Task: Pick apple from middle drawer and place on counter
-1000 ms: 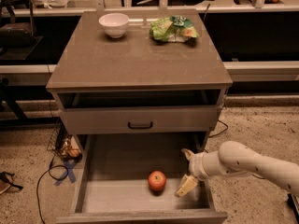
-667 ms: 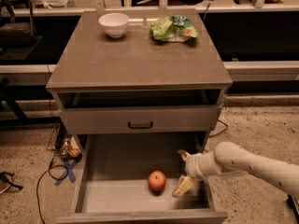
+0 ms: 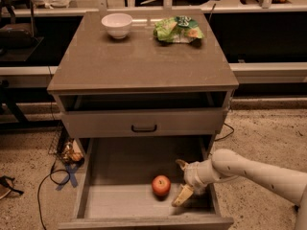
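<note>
The apple [image 3: 161, 185], small and red-orange, lies on the floor of the open middle drawer [image 3: 120, 202], right of centre. My gripper [image 3: 181, 182] is inside the drawer just right of the apple, reaching in from the right on a white arm. Its two tan fingers are spread apart, one behind and one in front, and hold nothing. A small gap shows between the fingers and the apple. The counter [image 3: 139, 61] is the grey-brown top slab above.
A white bowl [image 3: 117, 24] and a green-and-yellow snack bag [image 3: 178, 30] sit at the back of the counter. A shallower drawer front with a black handle [image 3: 144, 128] is above the open drawer. Cables and clutter [image 3: 67, 157] lie on the floor at left.
My gripper has moved a little to the left inside the drawer, closer to the apple. The apple has not moved.
</note>
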Tool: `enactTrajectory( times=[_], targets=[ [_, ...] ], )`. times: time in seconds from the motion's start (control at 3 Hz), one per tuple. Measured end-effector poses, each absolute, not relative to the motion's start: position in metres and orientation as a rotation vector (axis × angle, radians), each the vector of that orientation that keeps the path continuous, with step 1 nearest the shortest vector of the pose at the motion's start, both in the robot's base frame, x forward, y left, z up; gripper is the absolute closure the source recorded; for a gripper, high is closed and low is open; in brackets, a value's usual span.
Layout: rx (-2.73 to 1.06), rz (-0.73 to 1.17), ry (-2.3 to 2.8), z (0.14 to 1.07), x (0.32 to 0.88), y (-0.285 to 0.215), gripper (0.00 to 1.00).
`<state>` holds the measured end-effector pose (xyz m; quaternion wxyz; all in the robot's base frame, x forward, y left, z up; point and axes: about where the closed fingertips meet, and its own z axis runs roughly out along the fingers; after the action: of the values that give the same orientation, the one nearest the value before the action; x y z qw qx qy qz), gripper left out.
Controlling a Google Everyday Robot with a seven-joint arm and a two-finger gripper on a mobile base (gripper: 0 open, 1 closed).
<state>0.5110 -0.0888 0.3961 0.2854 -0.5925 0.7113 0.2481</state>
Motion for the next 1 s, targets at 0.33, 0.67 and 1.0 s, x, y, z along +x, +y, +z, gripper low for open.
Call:
enactTrajectory(
  times=[0.33, 0.67, 1.0],
  targets=[
    [-1.609, 0.703, 1.894, 0.385, 0.505, -0.078, 0.0],
    [-1.643, 0.727, 1.874, 0.378, 0.499, -0.065, 0.0],
    [-1.651, 0.768, 1.838, 0.375, 0.494, -0.051, 0.0]
  ],
)
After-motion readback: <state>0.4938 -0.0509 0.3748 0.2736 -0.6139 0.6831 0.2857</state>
